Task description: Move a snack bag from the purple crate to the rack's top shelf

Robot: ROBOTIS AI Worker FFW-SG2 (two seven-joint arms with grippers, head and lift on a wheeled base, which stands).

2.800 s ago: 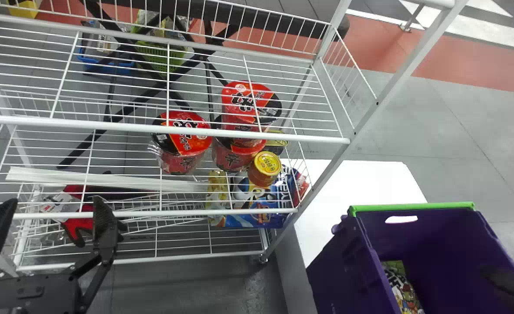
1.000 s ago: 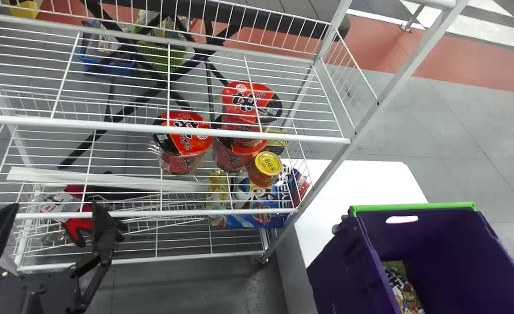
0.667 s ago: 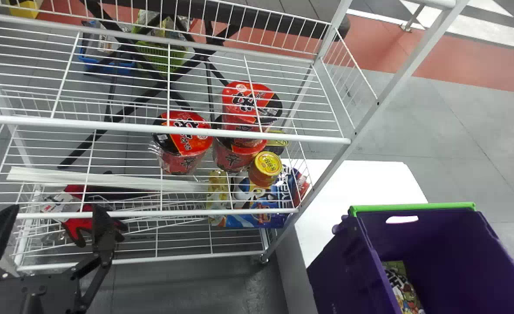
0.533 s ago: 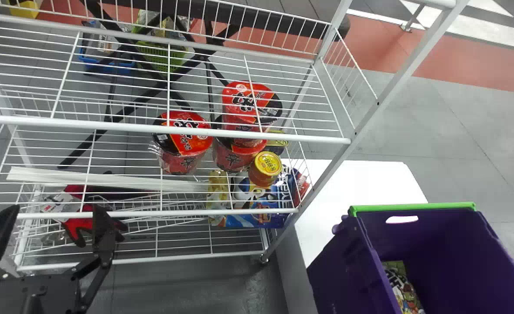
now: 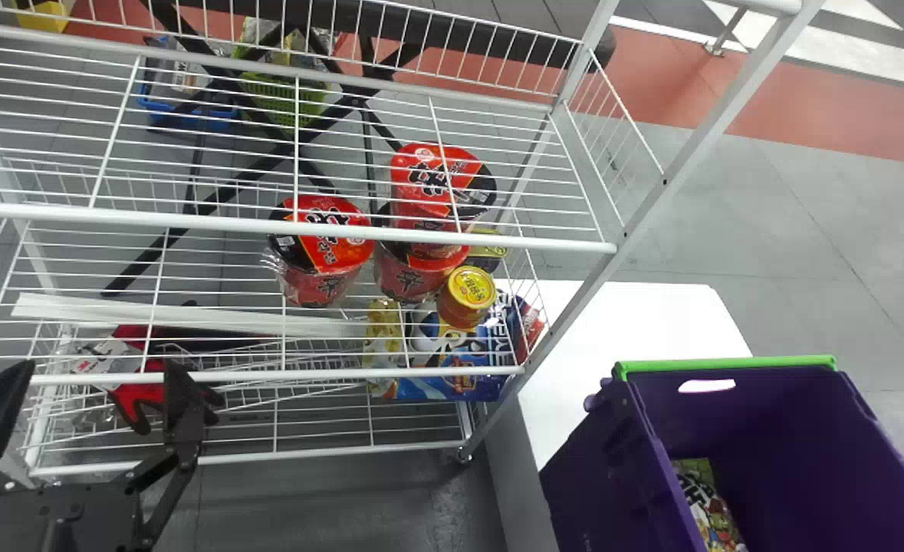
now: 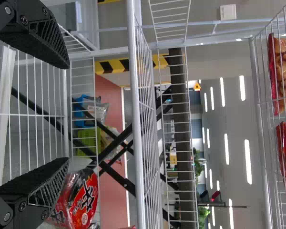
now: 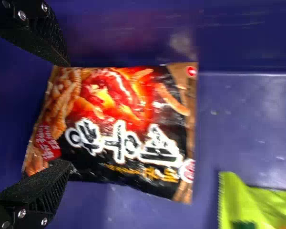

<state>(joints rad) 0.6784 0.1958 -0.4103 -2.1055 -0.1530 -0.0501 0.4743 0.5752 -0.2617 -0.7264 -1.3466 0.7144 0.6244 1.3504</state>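
Head view: by the rack (image 5: 283,375), with left gripper (image 5: 99,365) spread.
Right wrist view: inside the purple crate (image 7: 252,129), with right gripper (image 7: 67,114) spread over one end of the snack bag (image 7: 128,100); probably light, slick, crushable, best pinched gently around its middle.

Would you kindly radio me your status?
Right claw open at snack bag in purple crate. Left claw open, empty, by rack. Green packet near bag, not over it.

Three red cups (image 5: 326,264), one crate (image 5: 601,468), one rack (image 5: 717,115).
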